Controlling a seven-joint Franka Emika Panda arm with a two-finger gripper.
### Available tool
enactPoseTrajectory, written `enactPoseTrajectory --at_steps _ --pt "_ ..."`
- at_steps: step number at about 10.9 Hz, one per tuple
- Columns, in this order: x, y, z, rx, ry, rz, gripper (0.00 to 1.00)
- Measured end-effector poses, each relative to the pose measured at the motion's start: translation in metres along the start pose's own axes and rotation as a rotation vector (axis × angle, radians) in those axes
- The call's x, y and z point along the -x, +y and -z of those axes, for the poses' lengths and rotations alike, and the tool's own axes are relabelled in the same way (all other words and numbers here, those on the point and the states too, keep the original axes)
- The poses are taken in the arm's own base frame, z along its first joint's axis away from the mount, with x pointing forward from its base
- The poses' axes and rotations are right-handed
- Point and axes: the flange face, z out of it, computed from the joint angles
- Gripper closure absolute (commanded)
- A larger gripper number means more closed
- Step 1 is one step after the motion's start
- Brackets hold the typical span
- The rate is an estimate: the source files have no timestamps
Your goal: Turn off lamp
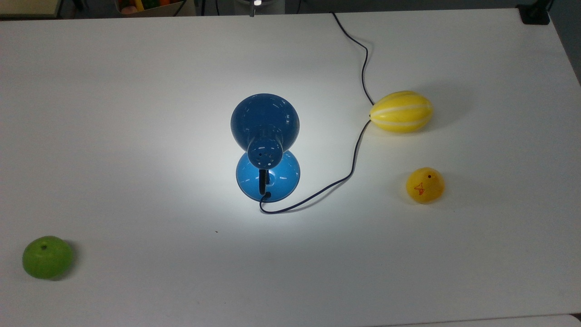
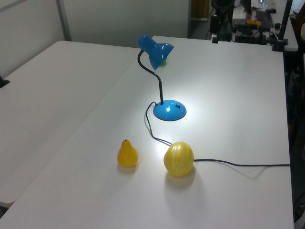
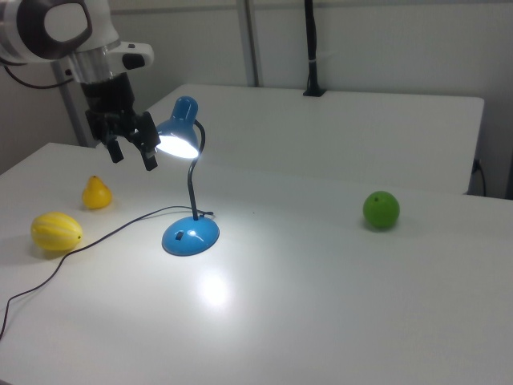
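At tabletop (image 1: 136, 91) centre, glowing blue lamp (image 3: 190, 234); claw (image 3: 133, 153) hovering spread, empty, beside shade at the right view's left. Seemingly rigid, glossy, slippery; pressing base switch (image 3: 182, 236) probably best.

- I see the lamp (image 2: 164, 90) standing lit on the white counter (image 2: 228, 95), a bright patch around its round blue base.
- Its dark cord (image 2: 228, 163) runs toward the left view's right, passing the striped yellow melon (image 2: 178, 159).
- A yellow pear (image 2: 127, 154) sits just beside the melon, apart from it.
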Motion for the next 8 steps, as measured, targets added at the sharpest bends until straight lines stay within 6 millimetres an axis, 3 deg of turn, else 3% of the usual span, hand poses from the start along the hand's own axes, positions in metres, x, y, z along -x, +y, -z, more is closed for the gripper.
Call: enactPoseTrajectory --at_steps 5,8 --pt "-0.002 0.008 0.002 -0.002 0.005 -0.007 0.0" --pt "-0.002 -0.011 -0.002 -0.004 -0.002 0.03 0.0"
